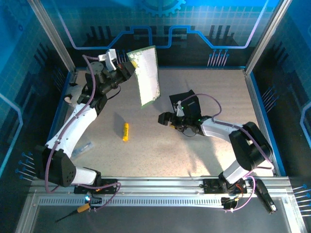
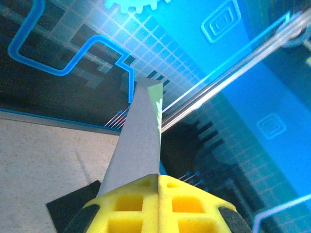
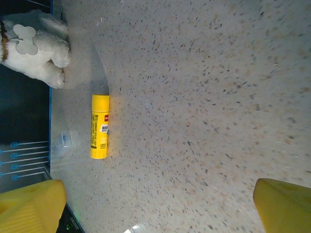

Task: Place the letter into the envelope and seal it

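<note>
letter (image 1: 147, 75): white sheet with a green border, held up steeply on end at the far left-centre of the table; the left wrist view shows it nearly edge-on (image 2: 138, 141)
grip point: its upper left corner, in the left gripper (image 1: 127, 69)
left jaws: closed tight on the letter, the yellow pads (image 2: 146, 206) meeting on the sheet
envelope (image 1: 182, 99): matte black, flat on the table, just right of the letter's lower corner and not touching it; the right arm covers its near part
right gripper (image 1: 164, 119): low over the table, just near-left of the envelope
right jaws: spread wide, holding nothing; bare table lies between the two yellow fingertips (image 3: 31, 206)
yellow stick (image 1: 125, 131): lies on its side, left of the right gripper, apart from both grippers (image 3: 99, 126)
plush toy (image 3: 34, 46): white, at the table edge beyond the stick
table (image 1: 214, 92): speckled grey
</note>
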Controlling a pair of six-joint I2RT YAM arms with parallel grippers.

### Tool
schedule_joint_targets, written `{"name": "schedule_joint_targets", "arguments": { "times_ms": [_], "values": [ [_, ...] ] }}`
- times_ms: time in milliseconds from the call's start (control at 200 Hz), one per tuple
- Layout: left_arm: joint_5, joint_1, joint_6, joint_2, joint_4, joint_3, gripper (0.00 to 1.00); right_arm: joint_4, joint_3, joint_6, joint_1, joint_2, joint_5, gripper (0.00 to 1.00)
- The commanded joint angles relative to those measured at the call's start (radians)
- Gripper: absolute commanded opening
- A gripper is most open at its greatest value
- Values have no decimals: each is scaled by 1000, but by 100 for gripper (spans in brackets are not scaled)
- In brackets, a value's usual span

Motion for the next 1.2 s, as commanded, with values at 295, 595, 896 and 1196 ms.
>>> {"name": "schedule_joint_targets", "arguments": {
  "times_ms": [295, 595, 896, 1196],
  "values": [
    [-111, -13, -222, -88, 139, -103, 0, 326, 76, 185, 97, 168, 103, 100],
    [-126, -19, -212, -93, 116, -133, 0, 456, 136, 234, 114, 222, 127, 100],
    [-137, -18, -173, -92, 75, -136, 0, 551, 127, 272, 115, 212, 162, 100],
    [-201, -14, -66, -110, -66, -98, 0, 494, 30, 212, 120, 80, 213, 100]
  ]
}}
